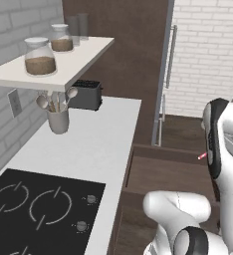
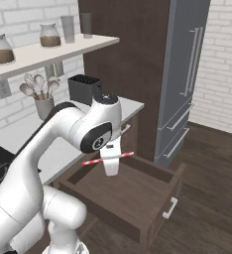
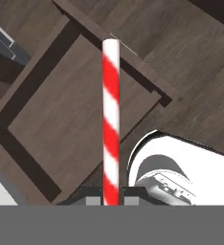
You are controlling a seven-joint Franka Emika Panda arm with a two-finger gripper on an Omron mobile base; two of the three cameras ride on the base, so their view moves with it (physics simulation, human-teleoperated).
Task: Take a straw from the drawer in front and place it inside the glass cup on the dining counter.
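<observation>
The gripper (image 2: 110,166) is clenched on the straw (image 2: 108,158), which it holds level in the air above the open drawer (image 2: 133,198), clear of the drawer's floor. In the hand view the straw (image 3: 111,119) runs straight away from the finger tips (image 3: 94,201), red-and-white striped, pinched partway along with the rest of its length free over the brown drawer interior (image 3: 61,119). In the right base view a short red end sticks out to the right of the hand and a longer part to the left. In the left base view just the straw's tip (image 1: 202,156) peeks out from behind the arm, over the far part of the drawer (image 1: 163,172).

The drawer is pulled out from the dark cabinet under the white worktop (image 1: 88,144). On that worktop sit a black hob (image 1: 39,209) at the near left, a grey utensil holder (image 1: 58,119) with spoons further back, and a black toaster (image 1: 86,94) at the far end. A white shelf (image 1: 63,64) above carries two jars (image 1: 40,56) with brown contents. A tall grey fridge (image 2: 185,74) stands to the right of the dark cabinet panel (image 2: 128,64)
</observation>
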